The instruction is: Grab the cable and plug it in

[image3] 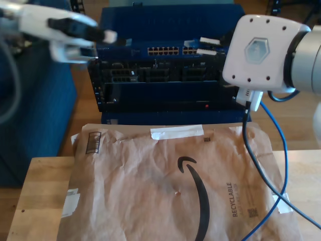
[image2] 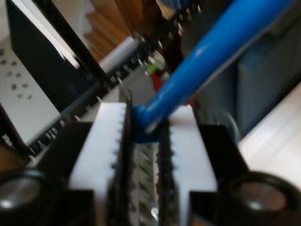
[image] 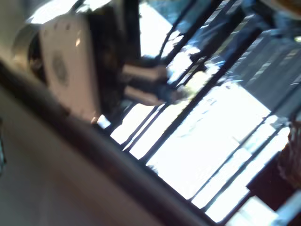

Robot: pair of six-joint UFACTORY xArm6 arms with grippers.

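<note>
Glossy smooth plastic cable; creased matt paper bag w/ wood table.

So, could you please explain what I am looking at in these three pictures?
Two robot arms with grippers. The exterior view, from a camera off the arms, shows one arm at its right, another at its upper left, a table bearing a brown mailer, and a blue rack of network ports behind. The other pictures come from cameras on the grippers. In the second wrist view, my second gripper is shut on the blue cable. The first wrist view is too blurred to read.
</note>
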